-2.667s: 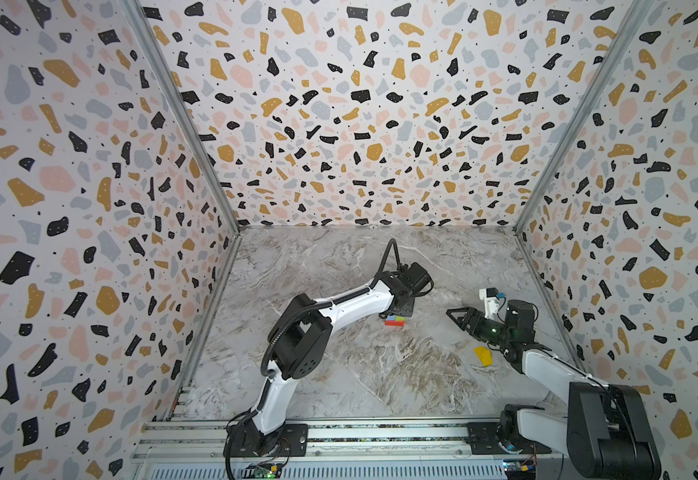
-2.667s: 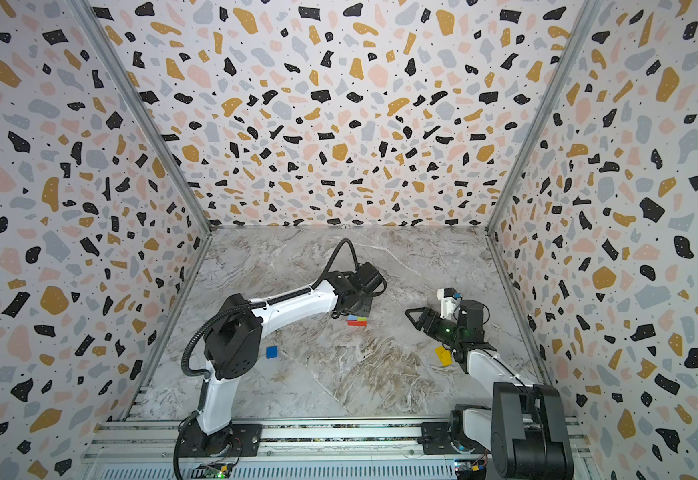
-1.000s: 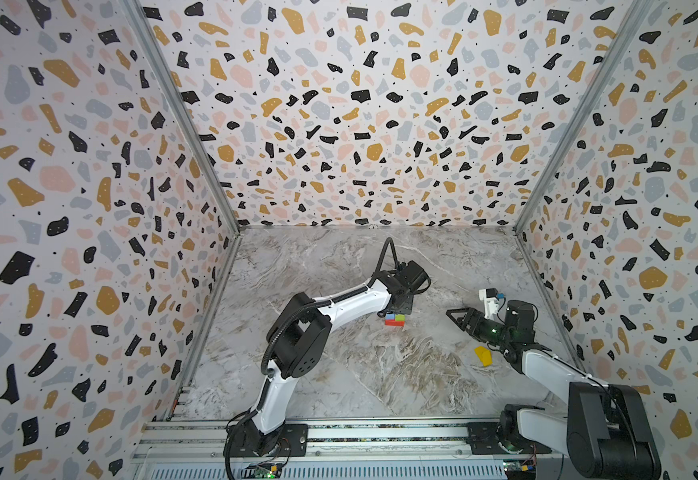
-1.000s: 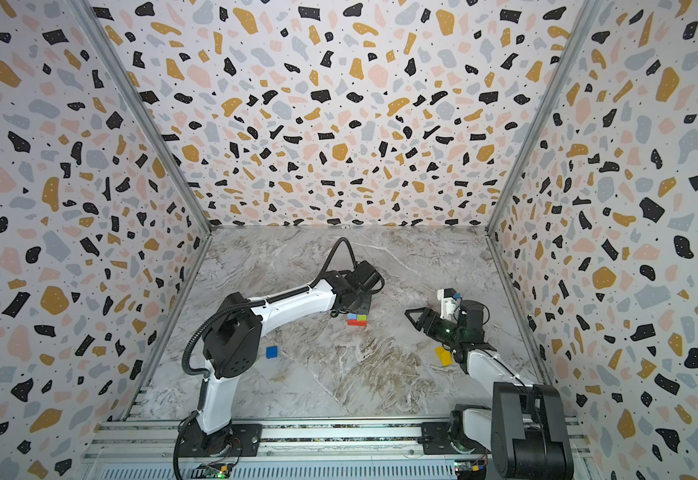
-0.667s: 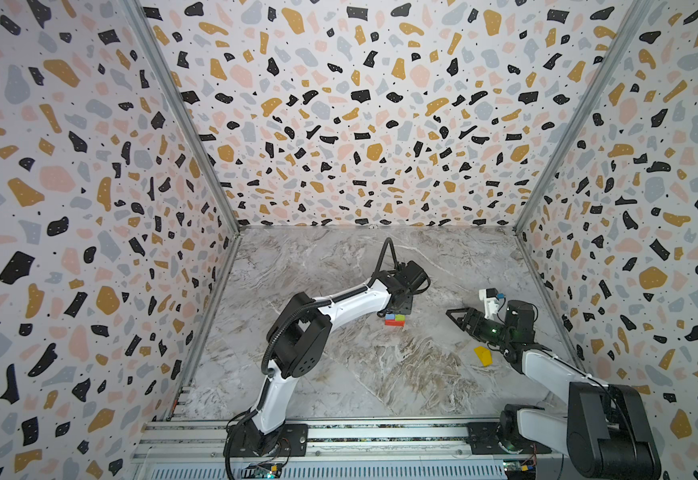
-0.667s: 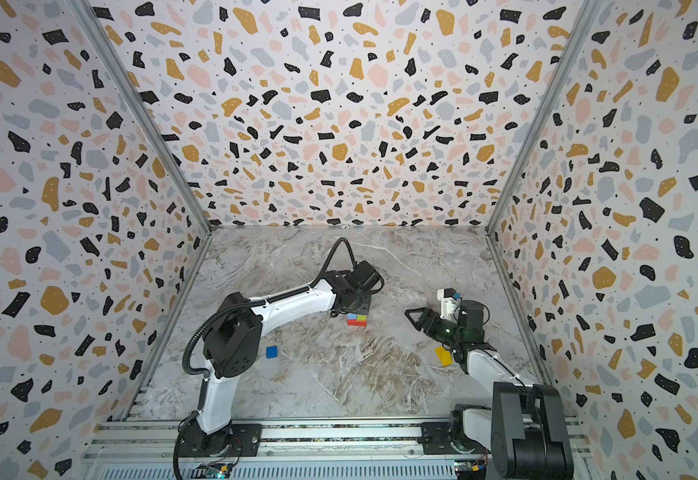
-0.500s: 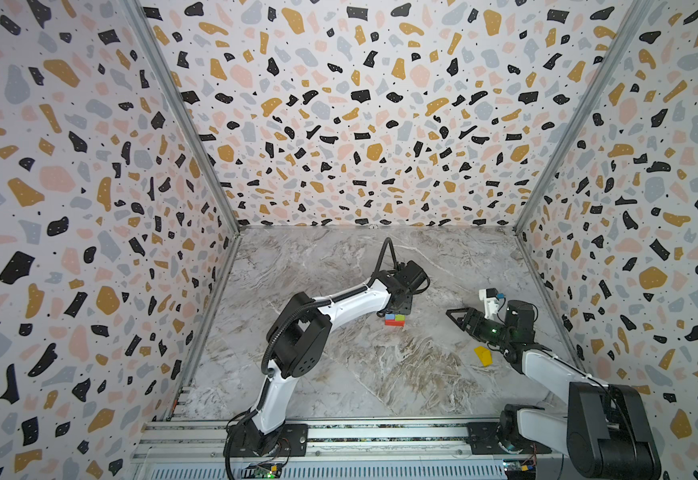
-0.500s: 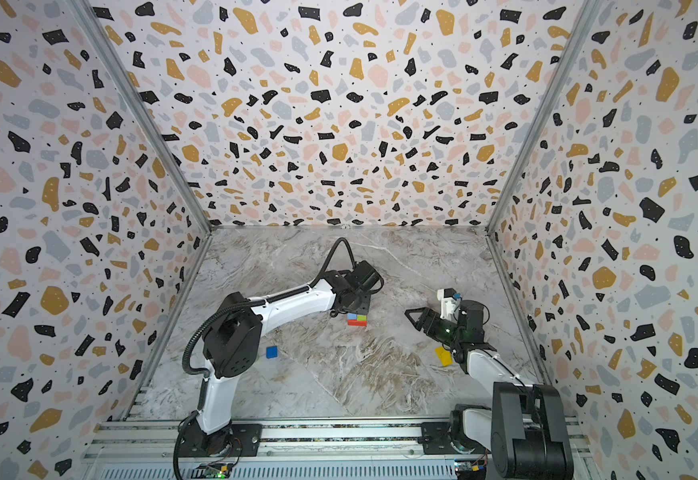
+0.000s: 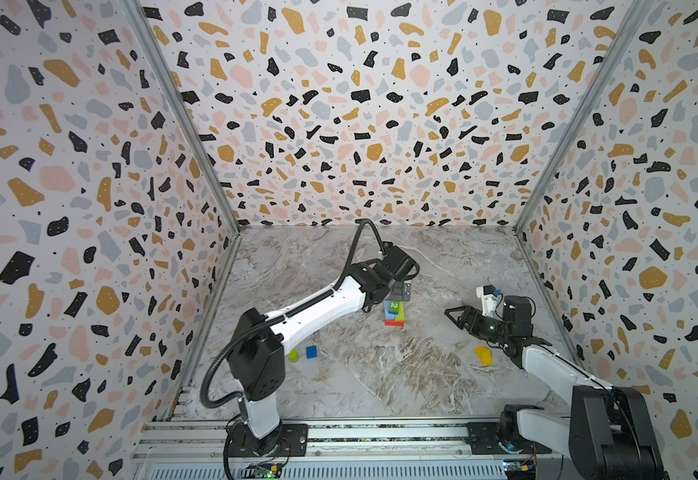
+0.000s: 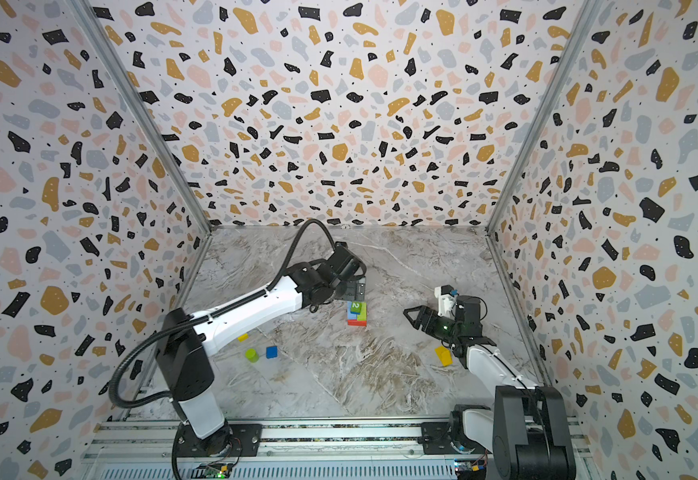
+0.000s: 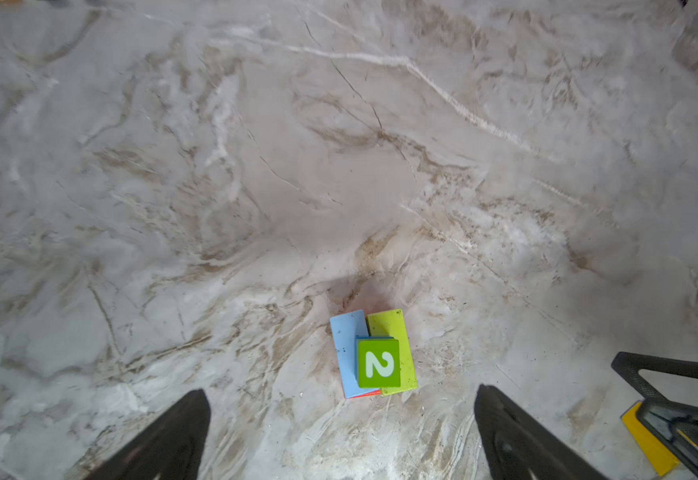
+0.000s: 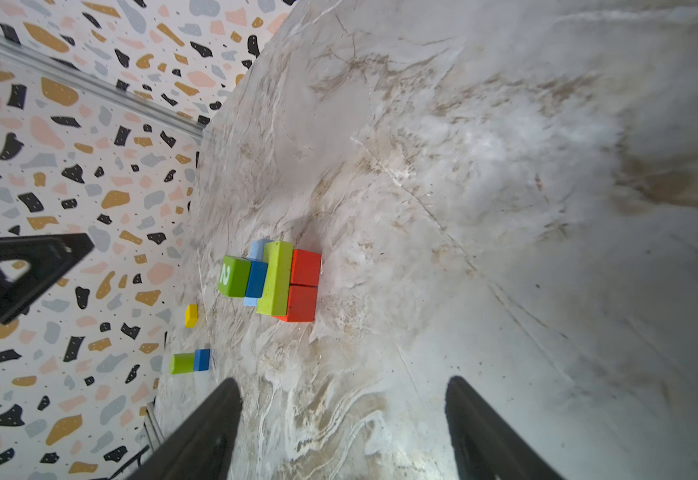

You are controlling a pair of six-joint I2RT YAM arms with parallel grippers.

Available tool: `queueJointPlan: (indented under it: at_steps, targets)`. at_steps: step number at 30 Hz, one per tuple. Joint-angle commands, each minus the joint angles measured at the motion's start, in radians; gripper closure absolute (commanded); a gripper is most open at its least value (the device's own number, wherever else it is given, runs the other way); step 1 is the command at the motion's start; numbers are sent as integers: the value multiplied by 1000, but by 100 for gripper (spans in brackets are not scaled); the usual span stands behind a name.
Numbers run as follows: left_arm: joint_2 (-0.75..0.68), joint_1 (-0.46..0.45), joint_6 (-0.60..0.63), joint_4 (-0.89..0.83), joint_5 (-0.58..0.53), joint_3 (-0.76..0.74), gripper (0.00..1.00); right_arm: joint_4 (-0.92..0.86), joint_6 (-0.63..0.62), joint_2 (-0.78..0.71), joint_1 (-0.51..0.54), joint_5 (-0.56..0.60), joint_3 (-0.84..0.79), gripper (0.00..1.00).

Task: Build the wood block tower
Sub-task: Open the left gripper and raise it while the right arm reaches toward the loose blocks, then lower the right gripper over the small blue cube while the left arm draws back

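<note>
The wood block tower (image 9: 394,314) (image 10: 357,314) stands mid-table: red slabs below, a light blue bar (image 11: 345,332) and a lime bar (image 11: 397,328) side by side, a blue cube, then a green cube marked 2 (image 11: 378,363) (image 12: 234,276) on top. My left gripper (image 9: 401,291) (image 10: 355,291) (image 11: 340,392) hangs open just above and behind the tower, touching nothing. My right gripper (image 9: 454,318) (image 10: 411,318) (image 12: 343,382) is open and empty, to the right of the tower and pointing at it.
A yellow wedge (image 9: 483,356) (image 10: 443,356) lies beside the right arm. A lime cylinder (image 9: 293,355) (image 10: 251,355) and a blue cube (image 9: 311,352) (image 10: 271,352) sit front left by the left arm. A yellow cube (image 10: 242,337) lies close under that arm. Patterned walls enclose three sides.
My left gripper has opened and let go of the green cube marked 2, which now rests on top of the tower. The right arm has stayed where it was.
</note>
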Motion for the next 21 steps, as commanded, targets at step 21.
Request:
queueJointPlan:
  at_steps: [21]
  targets:
    - [-685,559,114,154,12,-668,0,-470,-78,440,781,608,775,23]
